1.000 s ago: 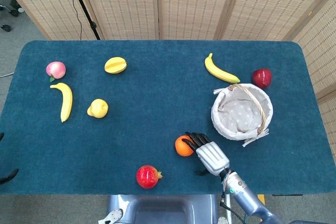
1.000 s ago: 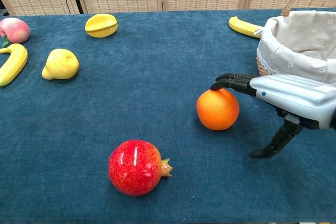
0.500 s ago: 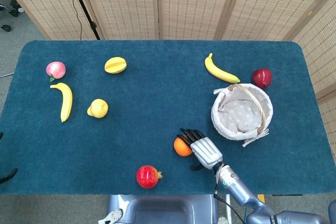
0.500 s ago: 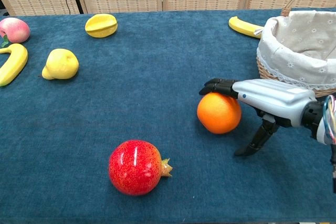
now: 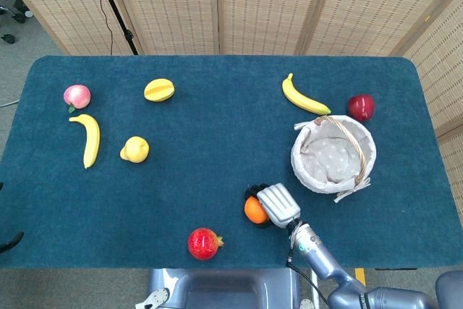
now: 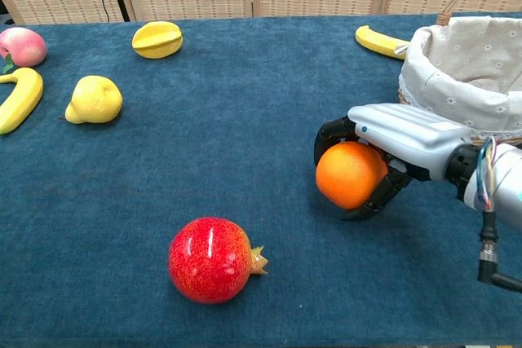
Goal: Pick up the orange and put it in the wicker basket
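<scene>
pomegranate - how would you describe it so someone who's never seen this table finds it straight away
Start at the white-lined wicker basket on the table's right side, then go to the near edge, left of the right robot hand gripping the orange. The pomegranate lies there, speckled red with a small tan crown, nearest the robot.

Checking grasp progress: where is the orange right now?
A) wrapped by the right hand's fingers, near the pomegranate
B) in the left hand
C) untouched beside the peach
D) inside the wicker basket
A: the right hand curls its fingers around the orange, outside the wicker basket, with the pomegranate nearby.
</scene>
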Robot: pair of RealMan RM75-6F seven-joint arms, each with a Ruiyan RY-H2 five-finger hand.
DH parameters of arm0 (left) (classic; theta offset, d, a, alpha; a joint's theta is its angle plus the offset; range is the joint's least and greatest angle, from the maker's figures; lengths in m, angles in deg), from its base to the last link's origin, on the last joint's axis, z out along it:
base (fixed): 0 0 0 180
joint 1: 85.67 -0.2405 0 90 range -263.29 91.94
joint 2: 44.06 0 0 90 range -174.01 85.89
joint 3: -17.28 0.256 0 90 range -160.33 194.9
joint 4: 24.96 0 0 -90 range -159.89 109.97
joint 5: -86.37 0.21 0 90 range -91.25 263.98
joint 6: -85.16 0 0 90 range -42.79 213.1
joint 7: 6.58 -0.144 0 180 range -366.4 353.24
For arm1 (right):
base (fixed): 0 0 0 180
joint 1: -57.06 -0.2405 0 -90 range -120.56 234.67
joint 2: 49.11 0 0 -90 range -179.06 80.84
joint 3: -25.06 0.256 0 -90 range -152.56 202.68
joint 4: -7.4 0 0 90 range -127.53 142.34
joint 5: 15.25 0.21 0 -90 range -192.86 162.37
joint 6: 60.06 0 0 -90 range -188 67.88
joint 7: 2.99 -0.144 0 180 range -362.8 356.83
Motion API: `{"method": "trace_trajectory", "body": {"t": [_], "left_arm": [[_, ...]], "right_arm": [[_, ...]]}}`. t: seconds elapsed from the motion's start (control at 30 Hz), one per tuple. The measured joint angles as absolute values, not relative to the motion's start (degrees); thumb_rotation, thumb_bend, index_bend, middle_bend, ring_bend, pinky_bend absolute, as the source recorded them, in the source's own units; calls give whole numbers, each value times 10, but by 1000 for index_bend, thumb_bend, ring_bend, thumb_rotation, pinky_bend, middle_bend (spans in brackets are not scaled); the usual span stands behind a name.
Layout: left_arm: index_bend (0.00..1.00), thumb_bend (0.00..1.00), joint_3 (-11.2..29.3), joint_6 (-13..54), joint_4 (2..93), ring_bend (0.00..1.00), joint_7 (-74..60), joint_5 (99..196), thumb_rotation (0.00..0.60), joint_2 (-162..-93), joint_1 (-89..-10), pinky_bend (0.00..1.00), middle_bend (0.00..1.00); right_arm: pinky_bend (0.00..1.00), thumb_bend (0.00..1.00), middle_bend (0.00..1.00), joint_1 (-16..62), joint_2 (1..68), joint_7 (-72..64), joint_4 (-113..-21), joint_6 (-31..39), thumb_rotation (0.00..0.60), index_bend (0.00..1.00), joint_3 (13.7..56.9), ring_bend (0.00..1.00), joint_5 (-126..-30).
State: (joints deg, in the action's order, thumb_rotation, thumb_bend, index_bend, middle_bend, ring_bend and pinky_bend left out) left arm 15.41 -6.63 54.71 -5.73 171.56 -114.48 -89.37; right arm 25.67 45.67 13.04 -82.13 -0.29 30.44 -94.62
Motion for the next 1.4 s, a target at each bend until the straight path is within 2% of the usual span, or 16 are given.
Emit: {"method": "trace_trajectory", "body": {"t": [0.3,0.63,0.9,1.4], "left_arm": [[0,0,154,-62,546,0,-57,1713,600,-1146,-893,0,0],[0,0,154,-54,543,0,-62,1710,600,-1150,-890,0,0],[0,0,155,-50,542,0,-63,1708,600,-1151,-888,0,0],[0,0,154,-43,539,0,-59,1702,600,-1151,-887,0,0]], "right_arm": [[683,270,579,274,429,148,-854,41,600,751,300,642,-965],[683,271,579,296,351,192,-986,79,600,752,284,642,-992],[683,271,579,298,280,189,-1061,73,600,754,259,641,-1040],[683,271,581,252,248,147,-1038,20,600,757,322,640,-972]]}}
